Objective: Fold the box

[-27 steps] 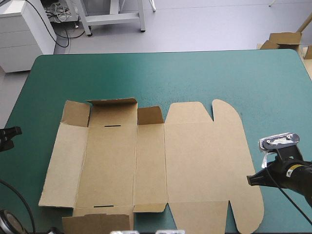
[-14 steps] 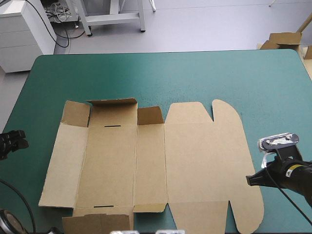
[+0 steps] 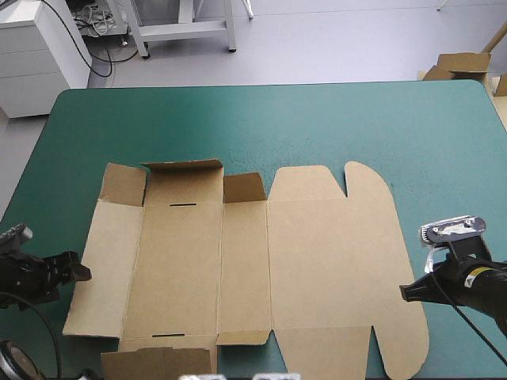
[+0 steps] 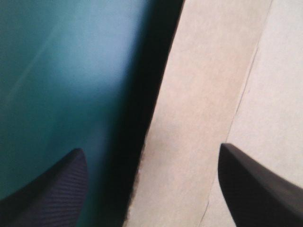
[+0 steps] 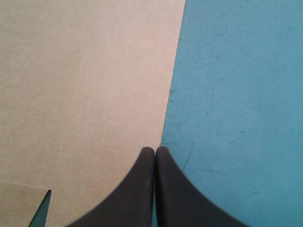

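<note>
The brown box (image 3: pixel 245 261) lies flat and unfolded on the teal-green cover (image 3: pixel 317 127), with its small far flaps slightly raised. My left gripper (image 3: pixel 75 271) is at the sheet's left edge, low over the table. In the left wrist view it (image 4: pixel 151 189) stands open, with the box's left panel (image 4: pixel 203 118) and its shadowed edge between the fingers. My right gripper (image 3: pixel 405 291) is at the box's right edge. In the right wrist view it (image 5: pixel 155 152) is shut, its tip on the border between the board (image 5: pixel 85 85) and the cover (image 5: pixel 236 94).
More brown board (image 3: pixel 463 65) shows beyond the table's far right corner. The far part of the table is bare cover. The box's near flaps (image 3: pixel 158 362) reach the table's front edge.
My left gripper has come in from the table's left edge to the box's left edge, and its fingers have opened. The right gripper and the box have not moved.
</note>
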`<act>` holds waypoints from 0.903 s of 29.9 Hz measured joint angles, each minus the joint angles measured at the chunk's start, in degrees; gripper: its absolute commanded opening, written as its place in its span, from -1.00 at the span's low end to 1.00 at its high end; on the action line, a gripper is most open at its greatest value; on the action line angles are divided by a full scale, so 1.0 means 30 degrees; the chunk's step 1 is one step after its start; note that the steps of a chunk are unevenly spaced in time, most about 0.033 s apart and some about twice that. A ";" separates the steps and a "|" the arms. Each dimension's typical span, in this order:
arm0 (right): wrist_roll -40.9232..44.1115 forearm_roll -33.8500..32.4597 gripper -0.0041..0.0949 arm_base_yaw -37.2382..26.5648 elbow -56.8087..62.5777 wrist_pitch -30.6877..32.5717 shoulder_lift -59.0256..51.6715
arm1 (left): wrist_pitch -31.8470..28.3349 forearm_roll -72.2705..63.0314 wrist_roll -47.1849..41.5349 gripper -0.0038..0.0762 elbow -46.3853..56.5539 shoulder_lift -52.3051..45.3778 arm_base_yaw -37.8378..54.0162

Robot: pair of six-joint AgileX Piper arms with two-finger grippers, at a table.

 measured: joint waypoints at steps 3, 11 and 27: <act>0.0000 0.0000 -0.96 0.0000 0.0000 0.0000 0.0000 | -0.0784 -0.0409 0.0848 0.45 0.1232 0.0000 0.0000; 0.0000 0.0000 -0.96 0.0000 0.0000 0.0000 0.0000 | -0.1281 -0.1665 0.2675 0.38 0.2867 -0.0083 0.0008; 0.0000 0.0000 -0.96 0.0000 0.0000 -0.0078 0.0000 | -0.0112 -0.3634 0.3447 0.22 0.2992 -0.0083 -0.1331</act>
